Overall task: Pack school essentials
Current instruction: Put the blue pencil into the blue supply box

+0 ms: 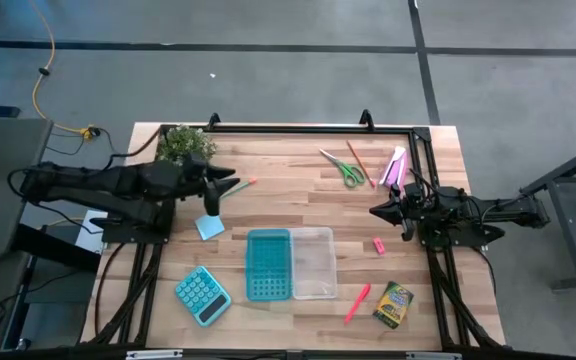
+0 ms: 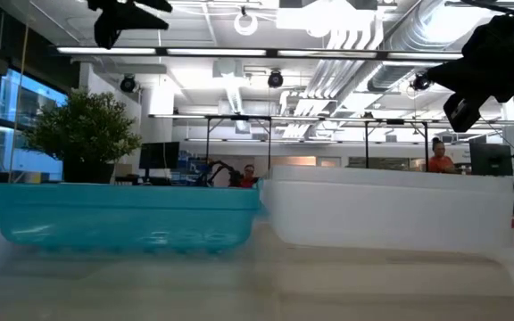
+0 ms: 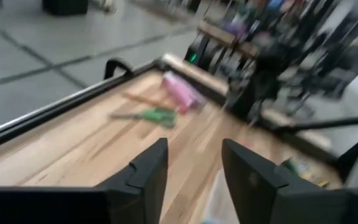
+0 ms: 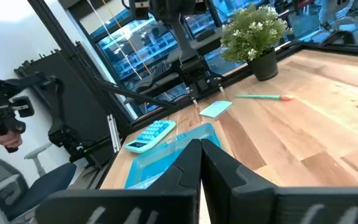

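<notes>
We see a teal tray (image 2: 128, 214) on the wooden table (image 2: 257, 285), its right end touching a clear white tray (image 2: 386, 209). Behind the teal tray's left end stands a potted plant (image 2: 83, 134). Two dark arms hang above.

Grey floor (image 1: 268, 80) crossed by dark lines — bright ceiling strip lights (image 2: 239, 51), blue-lit windows (image 4: 123, 37).
</notes>
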Robot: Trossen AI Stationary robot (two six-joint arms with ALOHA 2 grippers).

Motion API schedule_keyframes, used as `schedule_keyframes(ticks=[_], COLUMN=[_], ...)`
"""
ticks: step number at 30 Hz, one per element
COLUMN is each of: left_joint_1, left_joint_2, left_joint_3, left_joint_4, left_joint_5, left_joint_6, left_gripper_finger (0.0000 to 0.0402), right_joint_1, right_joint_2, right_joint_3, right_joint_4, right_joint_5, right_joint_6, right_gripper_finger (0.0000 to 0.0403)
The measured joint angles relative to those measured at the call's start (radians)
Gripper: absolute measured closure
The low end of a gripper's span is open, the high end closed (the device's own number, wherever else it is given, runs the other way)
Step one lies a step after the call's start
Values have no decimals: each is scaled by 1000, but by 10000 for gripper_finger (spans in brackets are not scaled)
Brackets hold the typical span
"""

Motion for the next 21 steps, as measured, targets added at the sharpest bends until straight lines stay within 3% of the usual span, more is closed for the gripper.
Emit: schedule_keyframes(ticks=[3,7,9,11,16,21], left_joint_1=[19,46,57,64,79,94], left_joint_2=[51,81,84,85,81,74], left_joint_3=[57,98,104,107,108,108], left_joint_4=[-83,-146,-147,-149,-149,-142], left_joint_5=[1,64,127,167,179,227], left_joint_6=[-32,-85,-78,-72,-27,10], left_gripper_finger=[234,218,216,216,216,216], right_joint_1=[0,0,0,-1,0,0], right_joint_2=[2,3,4,17,116,274], right_joint_3=[0,0,0,0,36,171], right_joint_4=[84,298,377,496,784,682], right_joint_5=[68,307,434,492,413,309], right_joint_6=[118,339,350,275,23,-73], right_gripper_finger=[402,402,402,402,402,402])
